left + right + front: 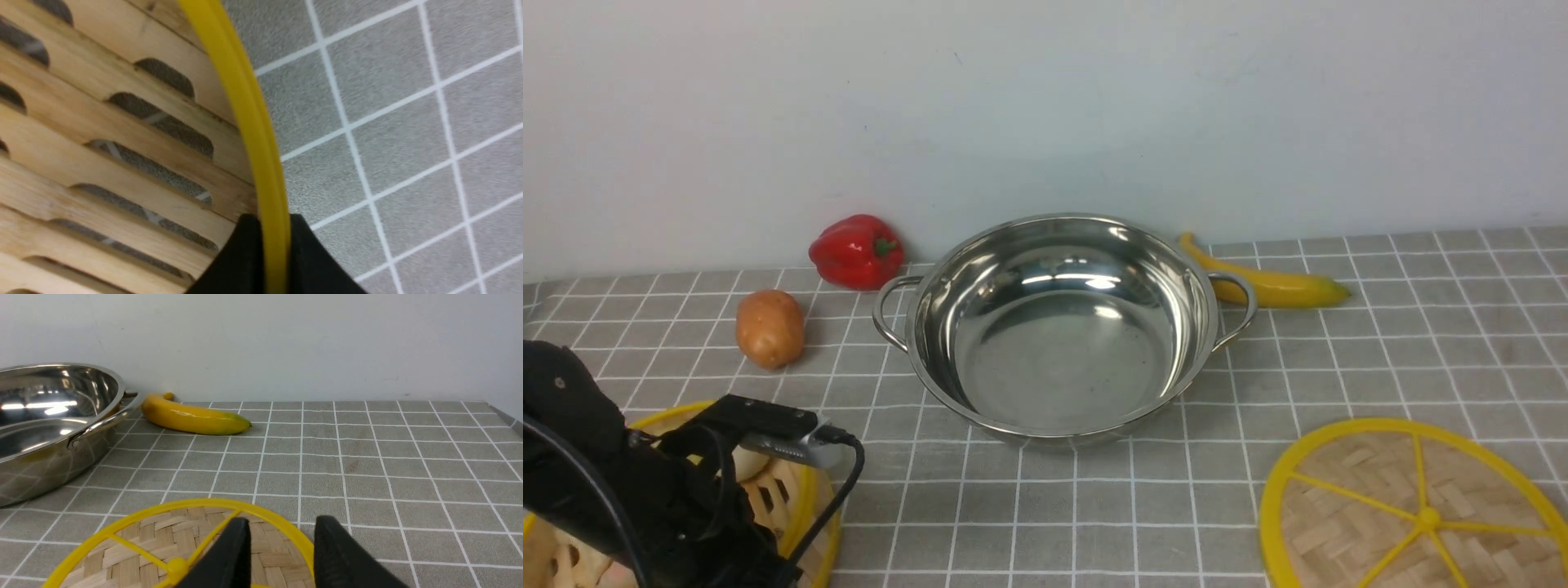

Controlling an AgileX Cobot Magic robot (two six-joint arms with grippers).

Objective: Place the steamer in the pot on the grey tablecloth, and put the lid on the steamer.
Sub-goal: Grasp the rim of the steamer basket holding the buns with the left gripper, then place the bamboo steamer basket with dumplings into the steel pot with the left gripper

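Backdrop: plain pale wall behind, and the grey tablecloth with its white grid covers the whole work surface.
Pot: centre stage on the cloth, shiny and completely empty, nothing in it yet.
Steamer: down at the near left, well apart from the pot and half hidden under the left arm; something pale and bun-like just peeks out.
Left gripper: clamped on the steamer's yellow rim, one finger inside the basket and one outside. That's a proper pinch!
Lift-off: can't tell whether the basket has left the cloth; the grid shows through the slats either way.
Lid: lying flat on the cloth at the near right, well apart from both pot and steamer.
Right gripper: jaws partly open, poised over the lid's yellow rim, gripping nothing.
Bystanders: red pepper and potato left of the pot, banana just behind its right handle; none looks to be in the way.
Done so far: only the grab on the steamer, as far as I can judge.
Left to do: carry the steamer across, lower it into the pot and let go; then pick up the lid and set it on top.
Progress call: early days, both placements are yet to come.
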